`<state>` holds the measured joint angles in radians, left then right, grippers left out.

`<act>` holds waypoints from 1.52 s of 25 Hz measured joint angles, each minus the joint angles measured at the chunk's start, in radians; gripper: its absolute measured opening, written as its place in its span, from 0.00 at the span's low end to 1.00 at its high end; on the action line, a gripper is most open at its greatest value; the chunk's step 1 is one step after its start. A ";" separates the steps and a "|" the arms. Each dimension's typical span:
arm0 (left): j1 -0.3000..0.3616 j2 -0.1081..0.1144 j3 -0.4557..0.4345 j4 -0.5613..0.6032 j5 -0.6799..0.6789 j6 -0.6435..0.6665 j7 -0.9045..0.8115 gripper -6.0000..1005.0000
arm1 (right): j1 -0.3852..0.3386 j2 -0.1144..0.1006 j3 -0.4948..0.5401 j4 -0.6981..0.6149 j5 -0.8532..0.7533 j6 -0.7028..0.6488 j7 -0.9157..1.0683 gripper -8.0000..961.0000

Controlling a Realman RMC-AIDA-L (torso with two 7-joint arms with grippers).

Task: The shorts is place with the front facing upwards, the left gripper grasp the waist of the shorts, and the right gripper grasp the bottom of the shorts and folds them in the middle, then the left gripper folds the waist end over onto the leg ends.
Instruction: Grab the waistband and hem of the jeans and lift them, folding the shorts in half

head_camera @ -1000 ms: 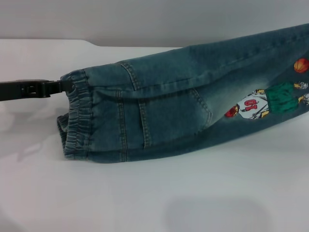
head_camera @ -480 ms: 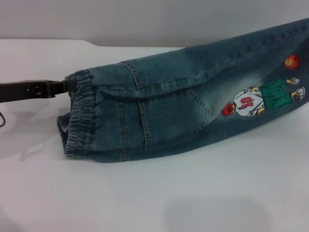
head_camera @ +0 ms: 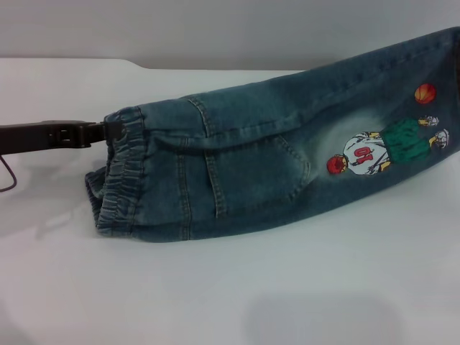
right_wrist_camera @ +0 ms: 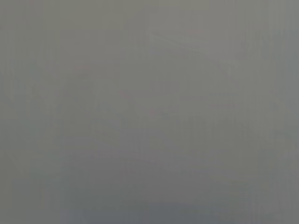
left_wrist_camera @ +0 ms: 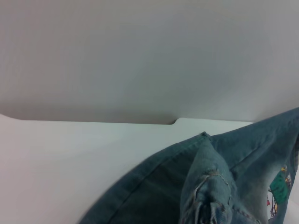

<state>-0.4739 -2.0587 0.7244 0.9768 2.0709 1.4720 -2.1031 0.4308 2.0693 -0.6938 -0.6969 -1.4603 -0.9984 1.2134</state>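
Note:
The denim shorts (head_camera: pixel 266 165) lie folded lengthwise across the white table, with the puckered waist (head_camera: pixel 118 176) at the left. The legs run up and off the right edge, so the bottom hems are out of view. A patch pocket (head_camera: pixel 251 176) and the embroidered cartoon figure (head_camera: pixel 384 147) face up. My left gripper (head_camera: pixel 108 133) reaches in from the left, shut on the upper edge of the waist and holding it slightly raised. The left wrist view shows bunched denim (left_wrist_camera: pixel 210 186) close up. My right gripper is not in view, and its wrist view shows only flat grey.
The white table (head_camera: pixel 215 287) stretches in front of the shorts and to their left. A grey wall (head_camera: pixel 215 29) stands behind the table's far edge. A thin cable loop (head_camera: pixel 7 172) hangs below the left arm.
My left gripper has moved a little to the right with the waist in it. The embroidered figure and the orange ball have shifted left and slightly up.

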 joint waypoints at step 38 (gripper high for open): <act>0.024 -0.003 0.046 -0.091 -0.043 -0.182 -0.018 0.56 | 0.011 0.005 -0.091 0.023 0.000 0.049 -0.008 0.57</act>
<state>-0.4500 -2.0620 0.7702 0.8854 2.0281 1.2903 -2.1207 0.4422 2.0738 -0.7844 -0.6738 -1.4603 -0.9495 1.2049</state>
